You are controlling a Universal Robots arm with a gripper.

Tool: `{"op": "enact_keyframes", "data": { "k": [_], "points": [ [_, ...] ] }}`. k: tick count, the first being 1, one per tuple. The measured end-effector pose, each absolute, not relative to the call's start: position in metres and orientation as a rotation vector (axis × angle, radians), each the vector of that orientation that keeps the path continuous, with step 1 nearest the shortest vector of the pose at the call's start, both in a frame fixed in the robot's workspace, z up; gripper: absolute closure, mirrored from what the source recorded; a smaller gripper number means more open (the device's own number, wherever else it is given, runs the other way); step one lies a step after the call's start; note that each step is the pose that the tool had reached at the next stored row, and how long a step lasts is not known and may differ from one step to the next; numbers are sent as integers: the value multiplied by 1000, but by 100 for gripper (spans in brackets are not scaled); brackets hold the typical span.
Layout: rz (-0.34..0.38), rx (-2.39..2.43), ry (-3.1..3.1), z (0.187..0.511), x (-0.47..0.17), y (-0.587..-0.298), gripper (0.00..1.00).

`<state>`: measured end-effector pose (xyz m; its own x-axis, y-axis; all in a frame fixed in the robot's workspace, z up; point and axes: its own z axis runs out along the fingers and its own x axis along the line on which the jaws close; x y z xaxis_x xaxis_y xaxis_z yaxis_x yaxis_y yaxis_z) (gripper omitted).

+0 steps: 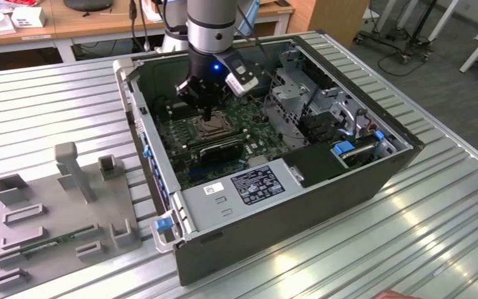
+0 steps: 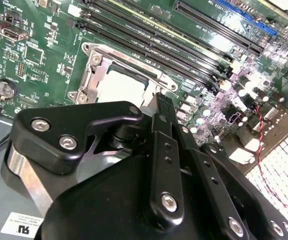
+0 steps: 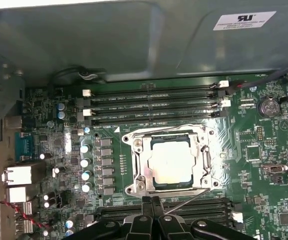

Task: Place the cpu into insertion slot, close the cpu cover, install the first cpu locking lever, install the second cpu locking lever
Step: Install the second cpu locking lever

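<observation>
The gripper [image 3: 151, 204] hangs inside the open computer case [image 1: 322, 180], its fingers [image 2: 164, 120] pressed together on nothing, tips just beside the insertion slot [image 3: 171, 162]. Black memory slots [image 3: 153, 107] flank the slot on both sides. The cpu [image 3: 170, 163] sits in it, framed by the cpu cover [image 3: 207, 160] lying flat.

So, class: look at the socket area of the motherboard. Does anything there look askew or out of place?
One thing stands out: a thin metal locking lever juts diagonally from the cpu cover instead of lying along its edge. The cpu lies flat and square under the cover. The tool is just beside that edge, fingers together.
</observation>
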<state>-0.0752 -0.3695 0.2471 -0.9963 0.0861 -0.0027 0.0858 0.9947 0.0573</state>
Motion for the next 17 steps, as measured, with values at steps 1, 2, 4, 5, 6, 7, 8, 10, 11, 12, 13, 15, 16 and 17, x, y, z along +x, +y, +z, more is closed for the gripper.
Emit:
{"op": "enact_keyframes", "data": {
  "k": [1, 2, 4, 5, 6, 7, 8, 10, 11, 12, 13, 15, 16, 17],
  "points": [
    [90, 135, 3132, 246, -75, -370, 89],
    [89, 135, 3132, 245, -75, -370, 89],
    [89, 135, 3132, 245, -75, -371, 89],
    [90, 135, 3132, 245, -75, -371, 89],
    [90, 135, 3132, 244, -75, -372, 89],
    [89, 135, 3132, 244, -75, -372, 89],
    [90, 135, 3132, 244, -75, -373, 89],
    [89, 135, 3132, 244, -75, -373, 89],
    [89, 135, 3132, 244, -75, -374, 89],
    [89, 135, 3132, 244, -75, -374, 89],
    [89, 135, 3132, 244, -75, -375, 89],
    [90, 135, 3132, 243, -75, -375, 89],
    [89, 135, 3132, 242, -75, -375, 89],
    [89, 135, 3132, 240, -75, -375, 89]
  ]
}}
